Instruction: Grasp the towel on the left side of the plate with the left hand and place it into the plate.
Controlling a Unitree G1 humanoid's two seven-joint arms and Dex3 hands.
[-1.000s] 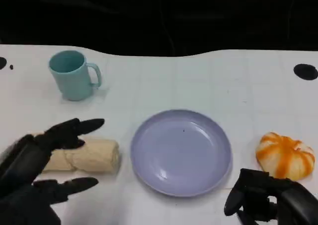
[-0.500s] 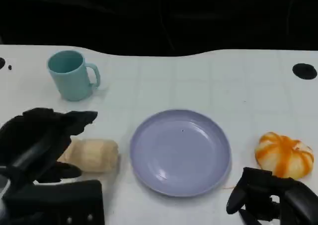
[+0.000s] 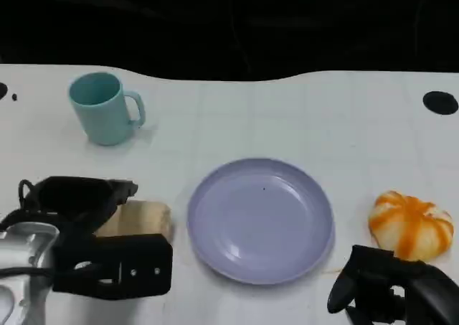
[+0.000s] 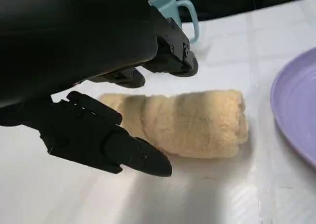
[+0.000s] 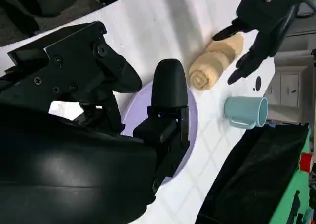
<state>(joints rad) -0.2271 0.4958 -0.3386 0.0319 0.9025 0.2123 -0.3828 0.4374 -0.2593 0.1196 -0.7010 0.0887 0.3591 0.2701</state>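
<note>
White desk (image 3: 287,110). Left hand (image 4: 98,85) straddles towel (image 4: 192,122), fingers (image 4: 128,152) apart, not gripping. Next: close, carry to plate (image 3: 260,219).

You see the white surface (image 3: 301,117) lit brightly and evenly from above in the head view, while the background beyond its far edge is nearly black with no detail. Shadows there are soft and short; the plate (image 3: 261,219) carries a pale sheen low on its left side. In the left wrist view, your left hand (image 4: 98,75) is a large dark mass with little visible texture, and a broad grey shadow falls on the surface under its fingers; the towel (image 4: 187,122) is slightly soft in focus. In the right wrist view the right hand (image 5: 98,135) is close and underexposed, and the far things look small and a little blurred.
</note>
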